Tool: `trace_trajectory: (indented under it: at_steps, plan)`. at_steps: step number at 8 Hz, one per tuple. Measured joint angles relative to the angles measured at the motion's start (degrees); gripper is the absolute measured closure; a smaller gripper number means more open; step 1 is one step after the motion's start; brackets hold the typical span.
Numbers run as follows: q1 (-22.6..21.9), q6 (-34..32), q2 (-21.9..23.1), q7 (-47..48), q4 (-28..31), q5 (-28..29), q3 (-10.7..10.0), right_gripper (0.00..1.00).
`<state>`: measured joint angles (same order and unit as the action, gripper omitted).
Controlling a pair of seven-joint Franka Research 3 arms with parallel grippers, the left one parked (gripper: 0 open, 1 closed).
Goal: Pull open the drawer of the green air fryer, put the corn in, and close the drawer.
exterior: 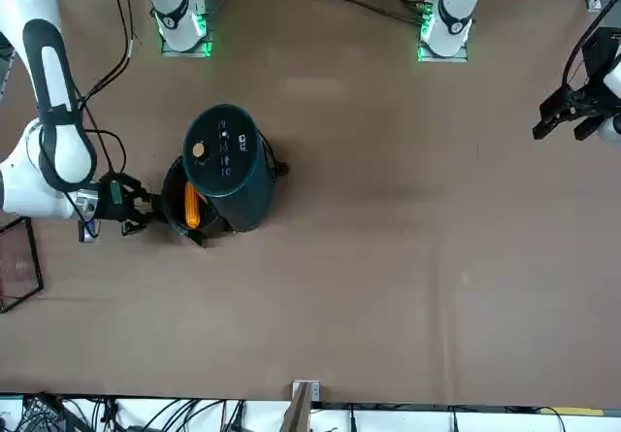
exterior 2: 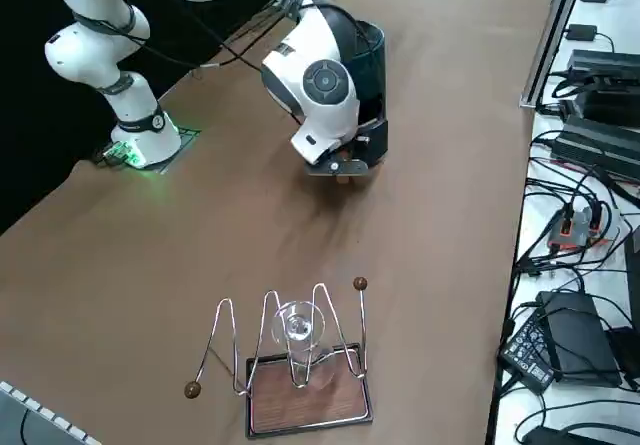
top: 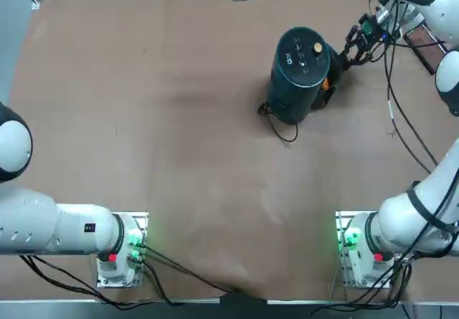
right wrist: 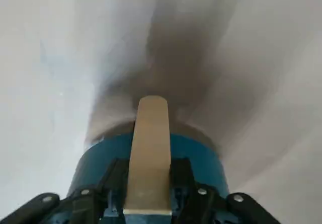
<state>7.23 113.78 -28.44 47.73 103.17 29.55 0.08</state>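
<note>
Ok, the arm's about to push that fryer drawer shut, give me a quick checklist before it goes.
1. Is the corn inside the drawer: ok.
2. Is the drawer pulled out of the green air fryer: ok, it is open.
3. Is the right gripper shut on the drawer handle: ok.
4. Does the corn lie below the drawer's rim: cannot tell.
5. Is the cord away from the drawer's side: ok.

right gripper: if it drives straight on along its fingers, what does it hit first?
Probably the table top: the right gripper is shut on the handle of the open drawer holding the corn, pointing mostly down at the table.
</note>
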Motion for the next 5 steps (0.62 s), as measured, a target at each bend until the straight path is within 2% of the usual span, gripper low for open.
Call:
trace_trajectory:
  at_steps: [5]
  plan:
    - [-4.24,-0.93,0.89,0.0,0.03,-0.18,0.07,0.55]
